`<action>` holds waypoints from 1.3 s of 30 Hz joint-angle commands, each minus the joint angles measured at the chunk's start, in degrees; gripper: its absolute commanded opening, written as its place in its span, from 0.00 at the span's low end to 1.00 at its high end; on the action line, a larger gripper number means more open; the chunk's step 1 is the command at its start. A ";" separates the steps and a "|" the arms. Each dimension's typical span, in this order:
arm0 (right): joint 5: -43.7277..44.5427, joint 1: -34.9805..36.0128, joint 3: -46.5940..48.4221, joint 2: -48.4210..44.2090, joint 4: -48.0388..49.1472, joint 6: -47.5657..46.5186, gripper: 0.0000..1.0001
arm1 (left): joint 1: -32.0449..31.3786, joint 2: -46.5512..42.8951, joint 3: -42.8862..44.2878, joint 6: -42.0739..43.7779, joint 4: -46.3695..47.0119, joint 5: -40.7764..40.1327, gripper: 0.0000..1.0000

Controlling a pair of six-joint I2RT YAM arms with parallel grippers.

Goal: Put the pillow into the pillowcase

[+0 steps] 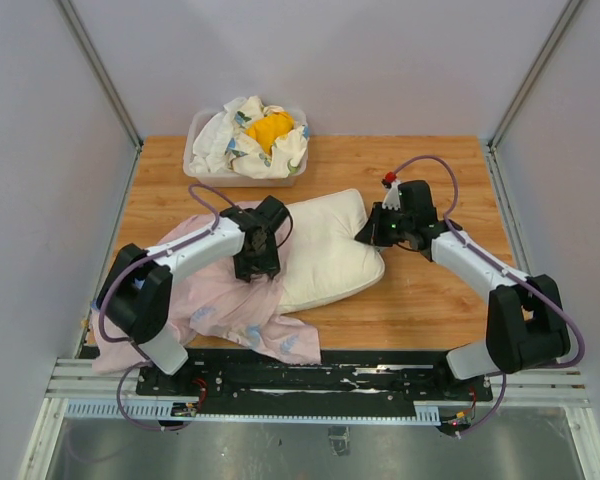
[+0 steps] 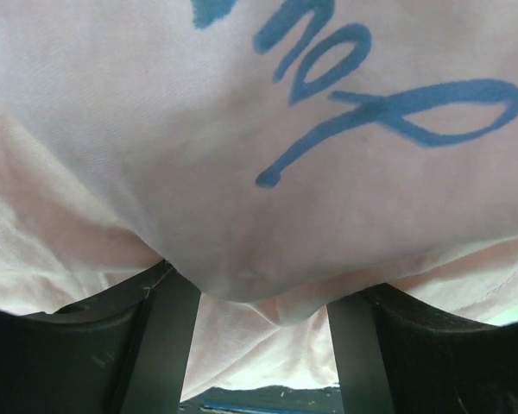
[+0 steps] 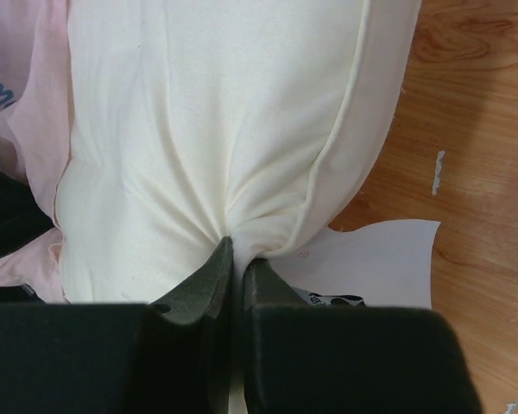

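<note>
The cream-white pillow lies across the middle of the wooden table. My right gripper is shut on its right edge. In the right wrist view the jaws pinch a bunched fold of the pillow, and its white tag lies flat beside them. The pillowcase, pale pink side out, is spread at the front left and overlaps the pillow's left end. My left gripper hovers there. In the left wrist view its fingers stand wide apart, with pink pillowcase cloth draped over them and nothing pinched.
A clear plastic bin at the back left holds white floral cloths and a yellow cloth. Bare wood shows right of the pillow. Grey walls enclose the table, and a black rail runs along the near edge.
</note>
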 commanded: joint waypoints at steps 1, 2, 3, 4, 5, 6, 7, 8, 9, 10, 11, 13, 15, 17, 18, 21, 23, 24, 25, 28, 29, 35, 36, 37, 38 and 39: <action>-3.15 0.25 -1.13 -2.22 0.34 1.13 0.01 | 2.88 5.05 4.42 4.59 8.71 -4.62 0.62; -3.49 0.33 -1.29 -2.19 0.80 1.43 0.01 | 3.39 5.60 5.50 5.39 8.47 -5.23 0.62; -3.69 0.35 -1.47 -2.07 1.30 1.96 0.01 | 3.99 6.15 6.62 6.16 8.28 -5.64 0.62; -3.95 0.50 -1.67 -1.75 1.64 2.34 0.01 | 4.58 6.83 7.72 6.72 7.84 -5.83 0.62; -4.08 0.73 -1.76 -1.44 2.07 2.84 0.01 | 5.23 7.31 8.67 7.25 7.44 -6.01 0.62; -3.99 1.07 -1.83 -1.14 2.35 3.21 0.01 | 5.75 7.56 9.28 7.72 7.15 -6.10 0.62; -3.92 1.52 -1.96 -0.79 2.69 3.67 0.01 | 6.23 7.65 9.79 8.08 6.84 -6.12 0.62; -3.99 1.96 -2.05 -0.40 3.20 4.19 0.01 | 6.70 7.45 10.17 8.30 6.54 -6.16 0.62; -4.04 2.57 -2.13 -0.01 3.63 4.58 0.01 | 7.02 7.10 10.62 8.43 6.04 -6.12 0.62; -3.96 3.23 -2.07 0.41 3.90 4.83 0.01 | 7.07 6.52 10.92 8.40 5.30 -6.16 0.62; -3.80 3.76 -2.07 0.89 4.24 5.23 0.01 | 7.11 5.84 11.42 8.42 4.29 -6.23 0.62; -4.16 4.84 -1.85 2.17 4.82 5.79 0.01 | 7.11 4.22 12.32 8.00 2.50 -5.80 0.63; -4.27 5.62 -1.55 3.61 5.12 5.96 0.01 | 7.09 2.02 12.81 7.36 1.06 -4.91 0.64; -4.28 5.78 -1.71 4.66 5.64 6.41 0.09 | 6.93 -0.31 13.61 6.93 0.24 -3.91 0.64; -4.09 5.70 -1.74 5.01 5.65 6.40 0.14 | 6.73 -1.23 14.44 6.68 -0.24 -3.59 0.64; -3.90 5.56 -1.55 5.41 6.01 6.60 0.25 | 5.35 -1.73 18.67 6.07 -2.27 -3.17 0.64; -3.62 5.36 -1.38 5.22 5.95 6.55 0.31 | 3.93 -0.51 22.30 5.65 -3.81 -3.19 0.64; -3.53 5.29 -1.19 5.05 5.93 6.56 0.33 | 3.14 0.33 24.09 5.57 -4.39 -3.47 0.64; -3.51 5.11 -1.08 4.90 5.85 6.54 0.37 | 2.24 1.21 25.61 5.46 -4.90 -3.82 0.64; -2.98 4.25 -0.90 3.78 5.00 6.33 0.53 | 0.11 3.84 29.23 5.18 -5.68 -3.93 0.64; -2.67 3.87 -1.02 3.06 4.54 6.24 0.56 | -0.43 4.62 30.10 5.09 -5.75 -3.81 0.64; -1.65 -0.56 -2.59 -2.23 2.79 5.86 0.71 | -3.45 9.69 36.15 4.90 -6.09 -3.90 0.64; -1.54 -1.54 -2.90 -3.11 2.45 5.96 0.72 | -4.13 10.81 37.40 4.99 -6.19 -4.01 0.64; -1.29 -2.73 -3.23 -4.16 1.99 6.05 0.75 | -4.73 12.02 38.93 5.06 -6.58 -4.17 0.64; -0.86 -3.91 -3.47 -5.23 1.27 6.15 0.78 | -5.30 13.24 40.37 5.04 -6.96 -4.44 0.64; -0.53 -5.08 -3.90 -6.33 0.73 6.18 0.82 | -5.85 14.57 42.00 5.02 -7.47 -4.59 0.64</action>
